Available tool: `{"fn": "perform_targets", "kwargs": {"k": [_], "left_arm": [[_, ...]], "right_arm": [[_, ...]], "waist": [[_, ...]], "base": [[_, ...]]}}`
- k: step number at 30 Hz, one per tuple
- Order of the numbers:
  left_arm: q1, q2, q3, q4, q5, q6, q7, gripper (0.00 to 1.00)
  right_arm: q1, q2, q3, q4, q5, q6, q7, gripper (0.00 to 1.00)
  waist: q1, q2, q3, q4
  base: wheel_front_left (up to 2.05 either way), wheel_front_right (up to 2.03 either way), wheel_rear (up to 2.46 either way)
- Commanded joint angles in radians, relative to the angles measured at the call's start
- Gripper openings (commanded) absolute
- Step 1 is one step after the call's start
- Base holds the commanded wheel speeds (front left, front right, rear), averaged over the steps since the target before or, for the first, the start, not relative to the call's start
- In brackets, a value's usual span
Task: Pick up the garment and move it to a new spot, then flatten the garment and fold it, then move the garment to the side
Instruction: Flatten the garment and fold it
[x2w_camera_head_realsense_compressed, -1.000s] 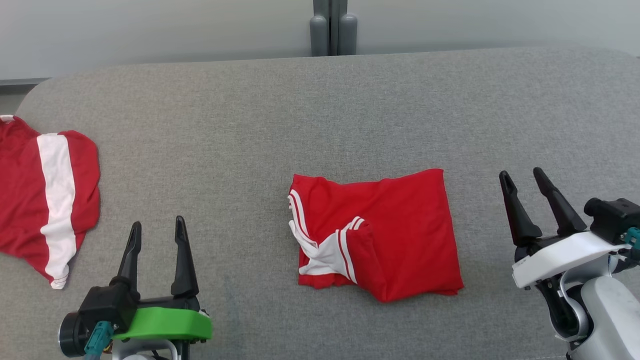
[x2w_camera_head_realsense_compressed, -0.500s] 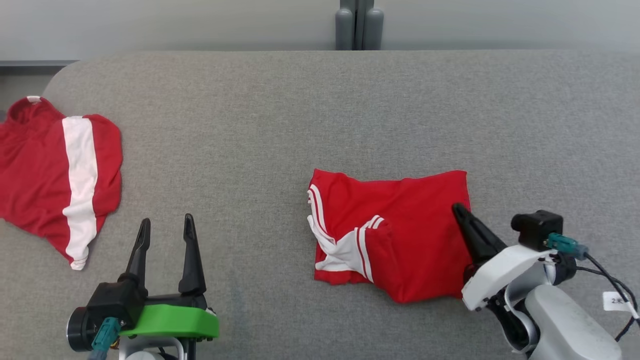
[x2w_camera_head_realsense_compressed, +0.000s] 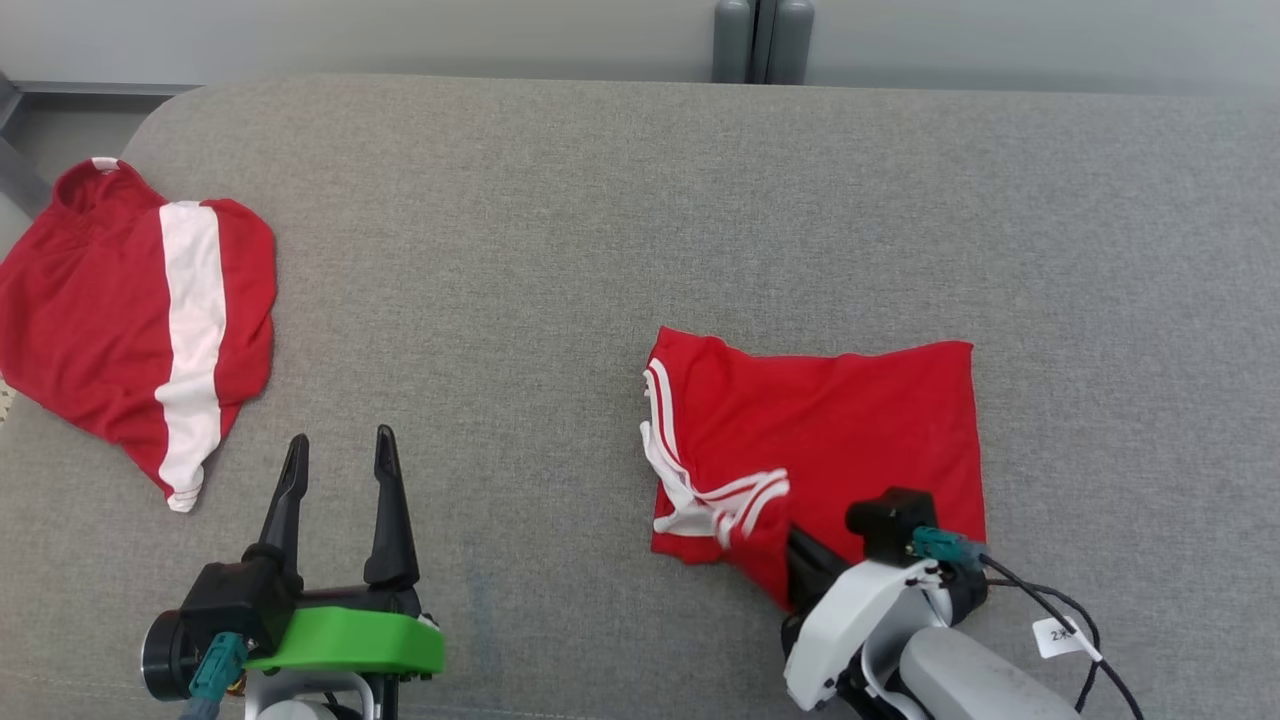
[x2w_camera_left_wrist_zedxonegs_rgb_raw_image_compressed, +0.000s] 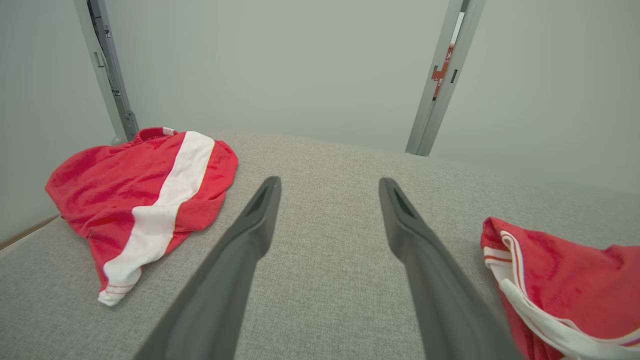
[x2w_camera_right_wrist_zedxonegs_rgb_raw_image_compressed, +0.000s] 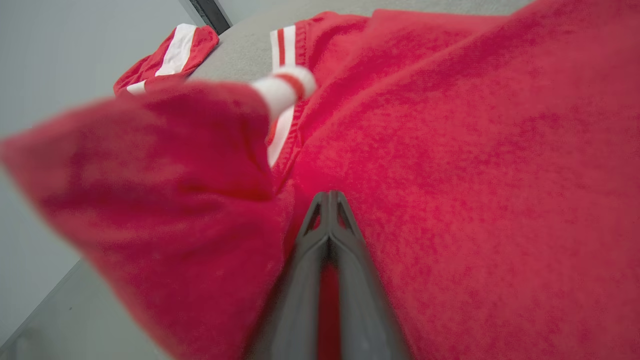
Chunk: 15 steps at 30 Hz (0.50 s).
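Observation:
The garment (x2w_camera_head_realsense_compressed: 830, 430), red with white stripes, lies folded on the grey padded surface right of centre; the left wrist view has its striped edge (x2w_camera_left_wrist_zedxonegs_rgb_raw_image_compressed: 550, 280) at the right. My right gripper (x2w_camera_head_realsense_compressed: 795, 545) is shut, its fingers pushed into the garment's near edge beneath a raised flap. In the right wrist view the closed fingertips (x2w_camera_right_wrist_zedxonegs_rgb_raw_image_compressed: 330, 196) rest against red cloth, with nothing seen pinched between them and a blurred fold lifted on their left. My left gripper (x2w_camera_head_realsense_compressed: 340, 440) stands open and empty over bare surface, well left of the garment, its fingers (x2w_camera_left_wrist_zedxonegs_rgb_raw_image_compressed: 250, 240) spread wide.
A second red garment with a broad white stripe (x2w_camera_head_realsense_compressed: 140, 310) lies at the far left near the surface's rounded corner, also visible as (x2w_camera_left_wrist_zedxonegs_rgb_raw_image_compressed: 145, 190). A grey wall and upright posts (x2w_camera_head_realsense_compressed: 762, 40) stand behind the surface (x2w_camera_head_realsense_compressed: 560, 230).
The right gripper shut and swung from the garment's right side to its near edge, nudging the striped sleeve fold up. The head camera shifted; the left gripper stayed open and still.

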<state>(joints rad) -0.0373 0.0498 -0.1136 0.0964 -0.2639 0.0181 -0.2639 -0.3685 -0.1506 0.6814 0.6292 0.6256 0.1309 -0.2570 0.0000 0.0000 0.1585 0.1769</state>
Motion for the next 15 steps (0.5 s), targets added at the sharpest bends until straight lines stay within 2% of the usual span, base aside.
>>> {"fn": "perform_targets", "kwargs": {"k": [1,8,11,15], "left_arm": [[-0.016,0.002,0.000,-0.005,-0.013,0.007,0.000,1.00],[-0.025,0.002,-0.004,-0.003,-0.013,0.012,0.000,1.00],[-0.022,0.002,0.002,-0.001,-0.008,0.011,0.000,1.00],[-0.012,0.002,0.012,0.000,0.002,0.007,0.000,1.00]], "right_arm": [[-0.010,0.006,0.021,0.006,0.010,0.000,-0.007,0.00],[-0.029,0.023,0.083,-0.017,0.014,0.000,-0.008,0.00],[-0.034,0.002,0.043,-0.058,-0.003,0.000,-0.009,0.00],[-0.015,-0.039,-0.064,-0.131,-0.050,0.000,-0.008,0.00]], "waist": [[0.0000,0.0000,0.001,-0.001],[0.0000,0.0000,0.005,-0.016],[0.0000,0.0000,-0.001,-0.031],[0.0000,0.0000,-0.013,-0.056]], "base": [[0.00,0.00,0.00],[0.00,0.00,0.00],[0.00,0.00,0.00],[0.00,0.00,0.00]]}}
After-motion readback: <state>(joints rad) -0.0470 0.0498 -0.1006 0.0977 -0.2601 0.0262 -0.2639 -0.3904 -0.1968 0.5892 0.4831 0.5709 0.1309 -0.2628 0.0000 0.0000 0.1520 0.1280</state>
